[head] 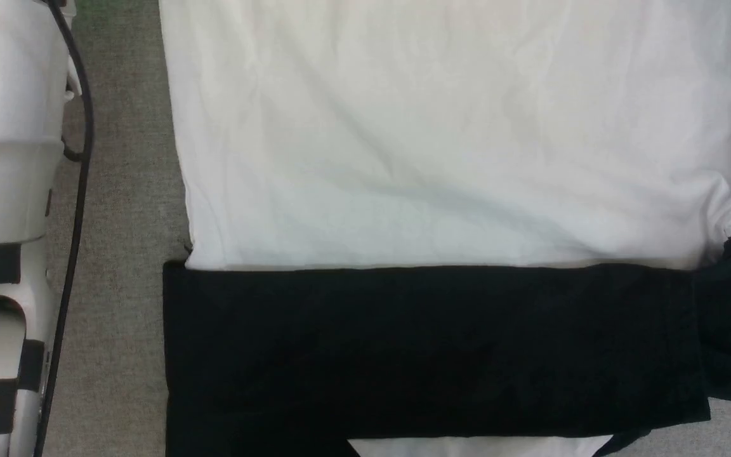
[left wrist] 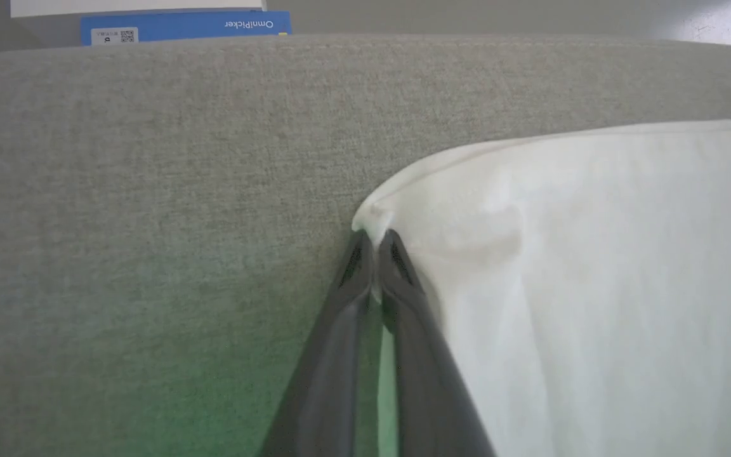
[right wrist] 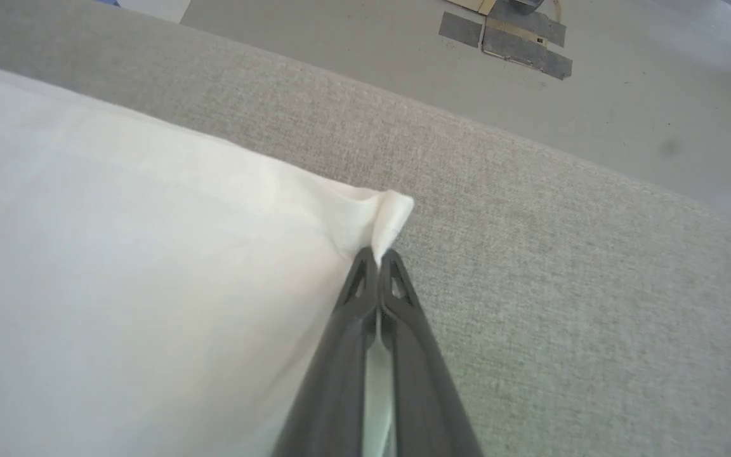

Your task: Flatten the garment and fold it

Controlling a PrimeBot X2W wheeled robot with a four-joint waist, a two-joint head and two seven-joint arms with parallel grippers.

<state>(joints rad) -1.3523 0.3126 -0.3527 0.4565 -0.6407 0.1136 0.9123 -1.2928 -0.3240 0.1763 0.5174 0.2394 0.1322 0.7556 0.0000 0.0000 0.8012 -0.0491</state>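
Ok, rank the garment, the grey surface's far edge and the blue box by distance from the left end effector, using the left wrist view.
1. The garment: white corner pinched at the tips of the left end effector.
2. The grey surface's far edge: ahead, across the top.
3. The blue box: beyond that edge, upper left.

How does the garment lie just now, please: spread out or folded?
Partly folded: the garment lies flat on the grey surface, its black sleeves laid across the white body.

A blue labelled box (left wrist: 184, 26) sits beyond the grey fabric surface's (left wrist: 150, 178) far edge.
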